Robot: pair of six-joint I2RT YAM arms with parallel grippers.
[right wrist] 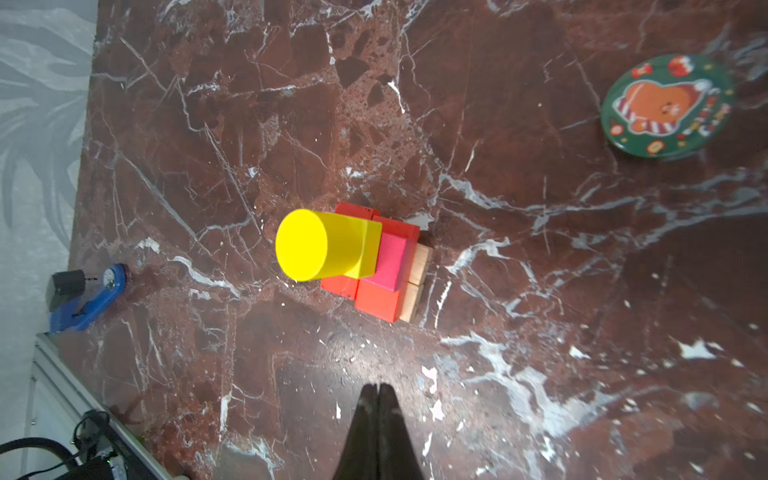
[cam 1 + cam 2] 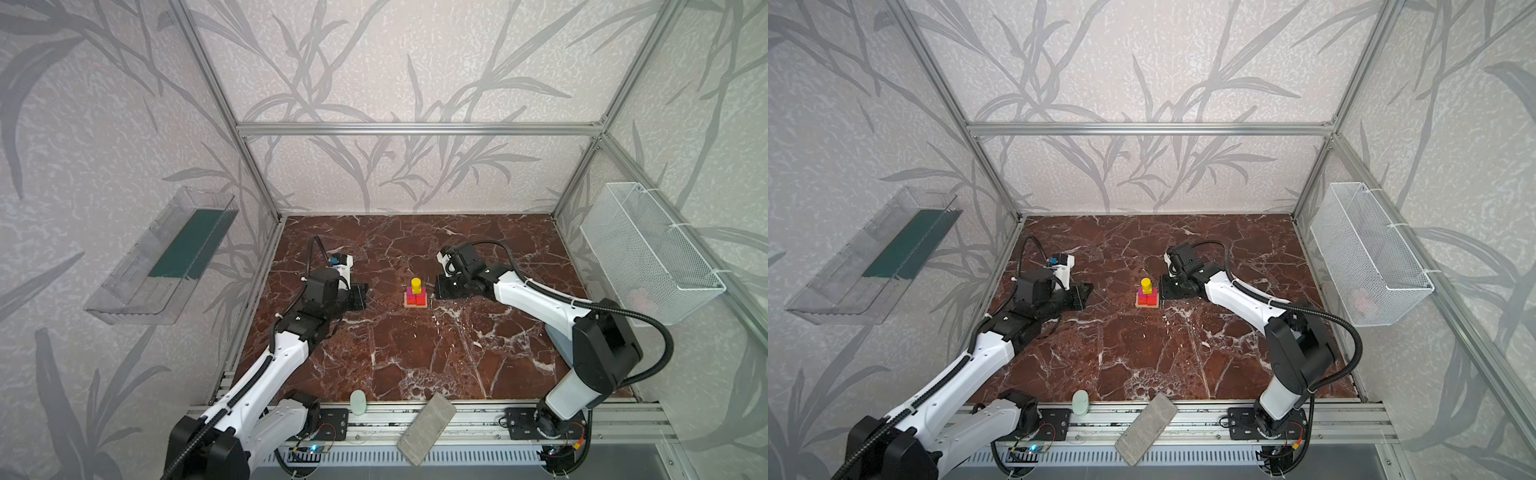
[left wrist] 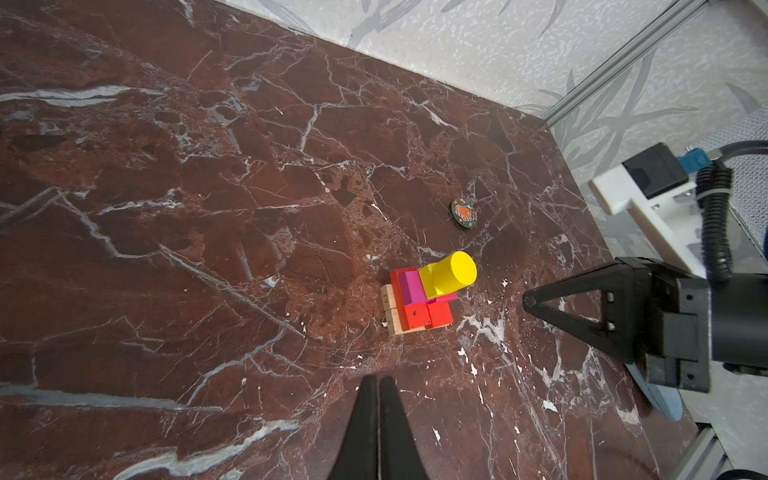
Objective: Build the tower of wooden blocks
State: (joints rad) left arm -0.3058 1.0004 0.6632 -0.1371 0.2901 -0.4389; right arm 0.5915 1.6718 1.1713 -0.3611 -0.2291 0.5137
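I see the tower [image 2: 416,296] standing near the middle of the bench [image 2: 415,357], with tan bars [image 1: 417,282] at the bottom and the yellow cylinder [image 1: 307,245] on top. My left gripper [image 3: 379,379] and my right gripper [image 1: 377,387] both have their jaws pressed together and hold nothing. There is 1 on each side of the tower, and neither touches it.
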